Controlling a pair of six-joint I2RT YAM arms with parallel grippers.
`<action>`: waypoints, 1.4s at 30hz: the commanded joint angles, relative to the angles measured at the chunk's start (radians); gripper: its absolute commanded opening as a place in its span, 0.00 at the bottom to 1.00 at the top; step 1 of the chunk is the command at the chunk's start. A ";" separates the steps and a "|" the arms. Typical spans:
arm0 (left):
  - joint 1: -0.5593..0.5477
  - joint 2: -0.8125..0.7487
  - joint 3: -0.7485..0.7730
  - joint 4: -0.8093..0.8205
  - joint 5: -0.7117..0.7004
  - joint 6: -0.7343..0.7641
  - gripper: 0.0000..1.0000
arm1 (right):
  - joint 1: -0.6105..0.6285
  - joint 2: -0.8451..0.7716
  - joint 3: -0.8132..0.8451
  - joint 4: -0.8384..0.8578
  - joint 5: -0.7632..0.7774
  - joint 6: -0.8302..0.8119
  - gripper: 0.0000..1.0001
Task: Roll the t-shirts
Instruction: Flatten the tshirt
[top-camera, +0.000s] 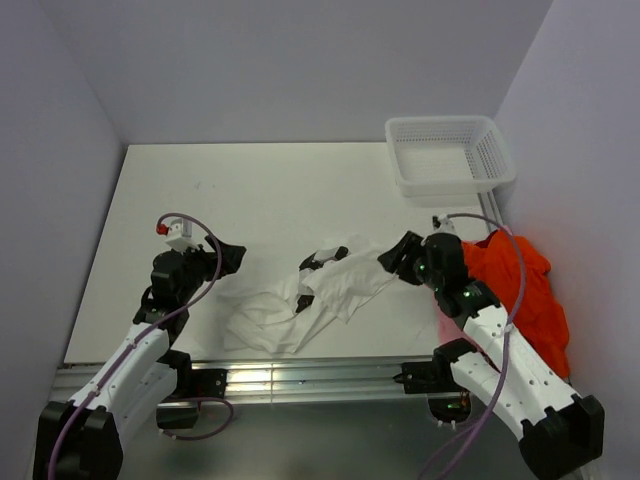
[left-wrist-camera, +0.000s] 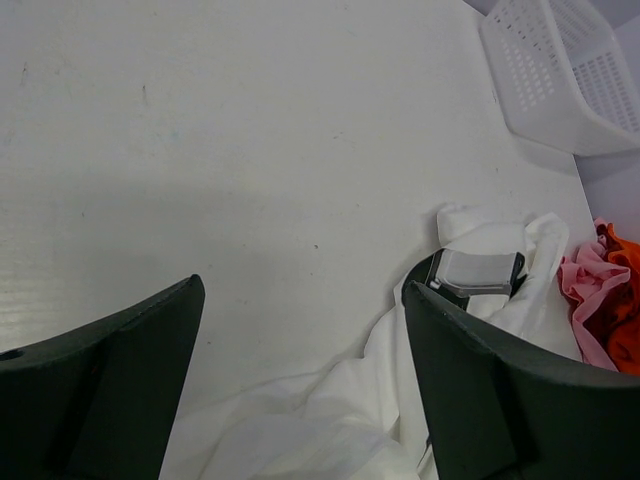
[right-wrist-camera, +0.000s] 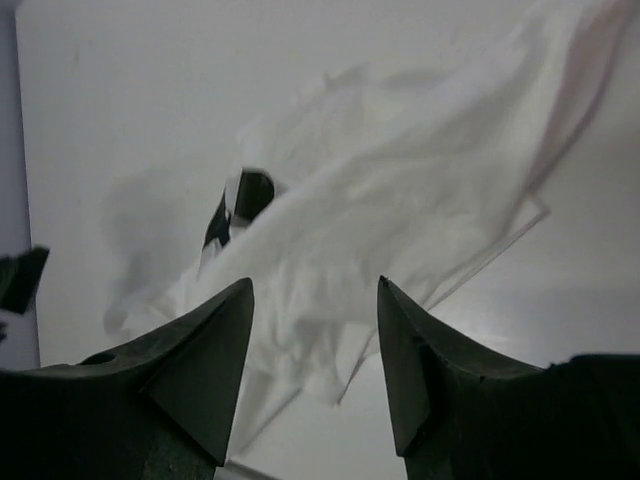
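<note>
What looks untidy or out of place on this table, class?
The white t-shirt lies crumpled in the middle, neither flat nor rolled; the orange-red t-shirts sit in a loose heap at the far right.

A white mesh basket (top-camera: 455, 186) is seen at the upper right of the top view, set upright on the far right corner of a white table (top-camera: 270, 190). A metal rail (top-camera: 300, 378) is seen along the table's lower edge. The table is enclosed by pale grey walls (top-camera: 300, 60) at left, top and right.
</note>
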 joint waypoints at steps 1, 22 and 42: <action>-0.005 -0.005 0.041 0.030 -0.019 0.016 0.87 | 0.160 -0.017 -0.105 0.067 -0.026 0.084 0.58; -0.009 0.007 0.050 0.017 -0.045 0.015 0.87 | 0.734 0.222 -0.244 0.138 0.424 0.820 0.56; -0.009 0.018 0.059 0.003 -0.051 0.015 0.85 | 0.782 0.464 -0.130 0.084 0.491 0.889 0.45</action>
